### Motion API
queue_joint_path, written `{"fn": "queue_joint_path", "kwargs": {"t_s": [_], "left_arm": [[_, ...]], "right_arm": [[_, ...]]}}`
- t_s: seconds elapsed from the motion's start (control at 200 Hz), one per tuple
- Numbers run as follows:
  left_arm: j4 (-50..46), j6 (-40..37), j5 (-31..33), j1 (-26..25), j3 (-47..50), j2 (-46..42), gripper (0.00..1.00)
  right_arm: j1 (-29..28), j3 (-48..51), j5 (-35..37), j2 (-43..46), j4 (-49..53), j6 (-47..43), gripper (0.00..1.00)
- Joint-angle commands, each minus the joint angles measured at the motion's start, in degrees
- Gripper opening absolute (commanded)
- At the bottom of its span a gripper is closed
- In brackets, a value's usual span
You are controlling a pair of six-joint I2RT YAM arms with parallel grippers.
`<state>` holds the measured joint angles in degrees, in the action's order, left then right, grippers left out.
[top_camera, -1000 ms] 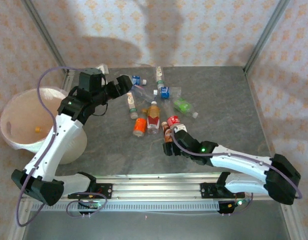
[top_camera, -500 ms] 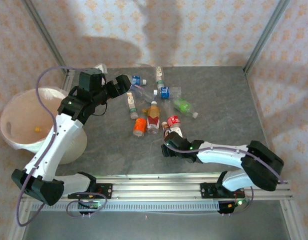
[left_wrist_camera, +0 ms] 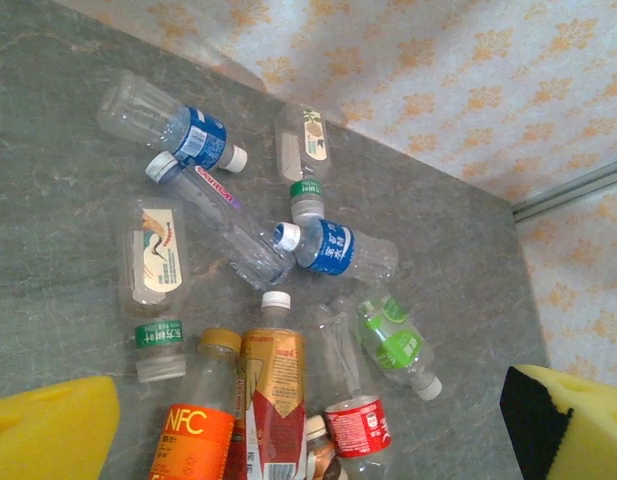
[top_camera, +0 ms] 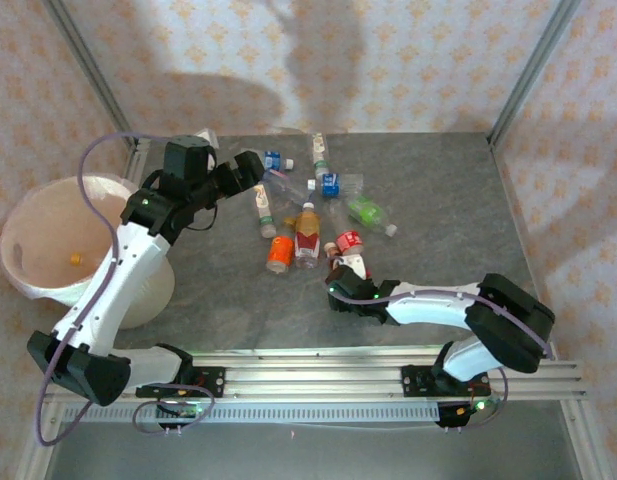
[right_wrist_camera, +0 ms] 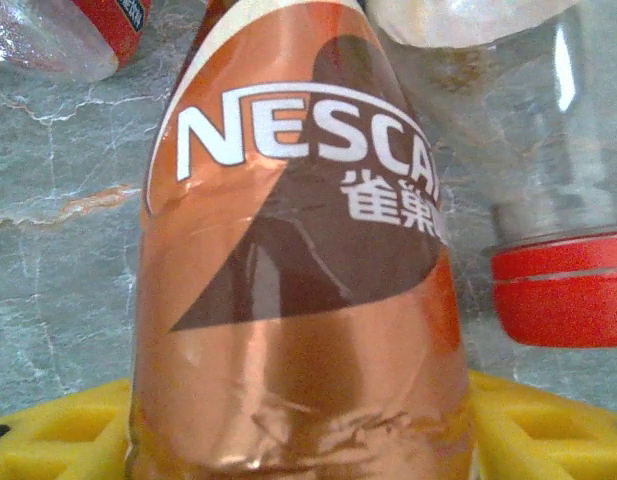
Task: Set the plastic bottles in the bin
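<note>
Several plastic bottles (top_camera: 308,205) lie in a heap at the middle back of the table. My right gripper (top_camera: 340,288) is at the heap's near edge, shut on a brown and copper Nescafe bottle (right_wrist_camera: 298,250); the yellow pads (right_wrist_camera: 58,430) press both of its sides and the label is creased. My left gripper (top_camera: 250,168) hovers open above the heap's left side, with the wide yellow fingers (left_wrist_camera: 48,430) apart over an orange NFC bottle (left_wrist_camera: 193,430), a red and gold one (left_wrist_camera: 273,400) and a green one (left_wrist_camera: 393,340). The white bin (top_camera: 138,300) stands at the left table edge.
A small orange bit (top_camera: 76,258) lies inside the bin. A red cap (right_wrist_camera: 563,290) of a clear bottle sits just right of the held bottle. Metal frame posts (top_camera: 528,70) and patterned walls close the back and sides. A rail (top_camera: 318,365) runs along the near edge.
The right gripper's jaws have closed in on the Nescafe bottle, and its elbow has swung left and in. The left arm has barely shifted and stays open.
</note>
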<state>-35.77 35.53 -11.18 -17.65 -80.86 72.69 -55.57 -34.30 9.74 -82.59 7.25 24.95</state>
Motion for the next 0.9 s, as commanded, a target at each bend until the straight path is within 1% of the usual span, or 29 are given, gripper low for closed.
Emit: {"fn": "queue_joint_path", "kwargs": {"t_s": [0.0, 0.17, 0.425, 0.495, 0.61, 0.721, 0.896], "left_arm": [[-1.34, -1.21, -0.03, -0.52, -1.13, 0.55, 1.0], [0.34, -0.07, -0.19, -0.51, -0.22, 0.66, 1.0], [1.18, -0.2, -3.29, -0.78, 0.37, 1.4, 1.0], [2.17, -0.28, -4.67, -1.12, 1.23, 1.53, 1.0], [4.87, -0.2, -7.76, -2.43, 3.98, 1.35, 1.0], [8.05, -0.19, -10.23, -4.02, 7.78, 0.59, 1.0], [15.91, 3.44, -15.33, -5.5, 14.76, -0.12, 1.0]], "right_arm": [[-0.36, -0.02, 3.7, 2.43, 1.21, -1.2, 0.6], [-0.37, 1.21, 3.6, 5.83, 0.48, -2.14, 0.51], [-0.39, 1.96, 2.86, 14.39, -1.34, -6.37, 0.46], [-0.41, 2.37, 2.99, 18.17, -2.92, -8.22, 0.46], [-0.39, 3.26, 3.84, 21.31, -6.48, -10.43, 0.43], [-0.38, 3.17, 4.04, 23.02, -9.95, -11.33, 0.43], [-0.41, 1.69, 3.84, 22.59, -15.27, -11.23, 0.41]]}}
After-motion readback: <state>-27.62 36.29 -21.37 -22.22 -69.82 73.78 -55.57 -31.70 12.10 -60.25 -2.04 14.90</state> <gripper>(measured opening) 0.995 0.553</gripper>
